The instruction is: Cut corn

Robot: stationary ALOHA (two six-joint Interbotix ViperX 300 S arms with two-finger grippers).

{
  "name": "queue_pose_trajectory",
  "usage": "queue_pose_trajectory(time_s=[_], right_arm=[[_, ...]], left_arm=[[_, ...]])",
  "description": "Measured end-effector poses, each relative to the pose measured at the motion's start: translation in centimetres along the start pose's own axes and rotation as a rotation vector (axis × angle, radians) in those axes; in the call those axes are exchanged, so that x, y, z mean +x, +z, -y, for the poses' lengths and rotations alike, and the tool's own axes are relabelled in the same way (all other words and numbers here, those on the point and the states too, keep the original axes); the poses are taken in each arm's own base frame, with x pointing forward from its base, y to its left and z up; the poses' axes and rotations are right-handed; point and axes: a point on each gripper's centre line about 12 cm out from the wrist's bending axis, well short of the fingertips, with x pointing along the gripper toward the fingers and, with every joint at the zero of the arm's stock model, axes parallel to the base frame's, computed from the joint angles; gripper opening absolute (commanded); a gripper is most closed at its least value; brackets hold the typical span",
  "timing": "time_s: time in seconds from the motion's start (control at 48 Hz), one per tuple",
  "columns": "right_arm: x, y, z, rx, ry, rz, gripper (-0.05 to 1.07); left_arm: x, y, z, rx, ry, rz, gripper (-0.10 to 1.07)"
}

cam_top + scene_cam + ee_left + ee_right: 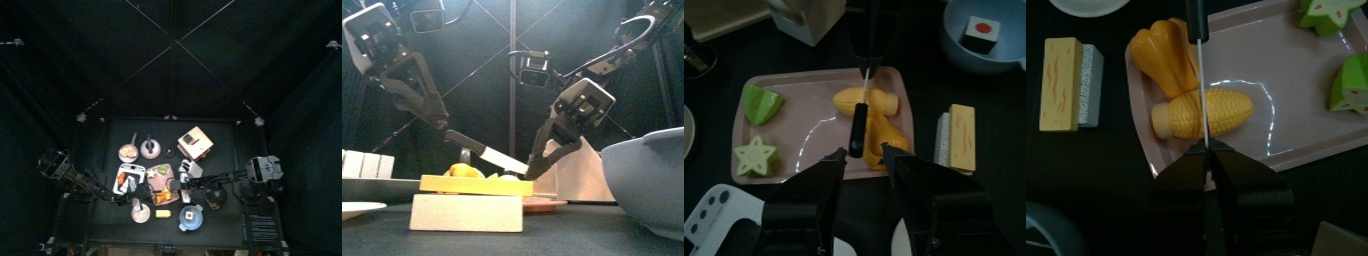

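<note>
One whole toy corn on the pink tray [1280,120], knife across it, cut not finished.
The right gripper [1204,160] pinches the knife's blade near its tip; the blade [1194,60] crosses the ribbed yellow toy corn [1213,112] near the tray's middle. First take the knife's handle with the left gripper, keeping the blade square to the cob, I judge. The left gripper [865,160] hovers over the tray, jaws spread and empty. Glossy plastic throughout: a green star [752,155] and a green wedge [760,103] lie at the tray's far side from the corn.
</note>
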Motion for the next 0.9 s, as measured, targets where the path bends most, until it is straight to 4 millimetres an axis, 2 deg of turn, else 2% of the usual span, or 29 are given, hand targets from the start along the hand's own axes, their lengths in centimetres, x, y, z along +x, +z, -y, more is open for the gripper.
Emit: queue_pose_trajectory(time_s=[0.354,0.729,0.896], right_arm=[[0.0,0.1,0.0,-0.002,0.001,0.0,0.4],[0.0,0.0,0.0,0.0,0.001,-0.001,0.4],[0.0,0.0,0.0,0.0,0.001,-0.003,0.4]], left_arm=[[1.3,0.3,-1.8,-0.015,0.025,-0.012,0.75],[2.8,-0.7,-1.4,0.009,0.004,-0.06,0.75],[3.3,-0.6,-1.6,0.007,0.017,-0.064,0.71]])
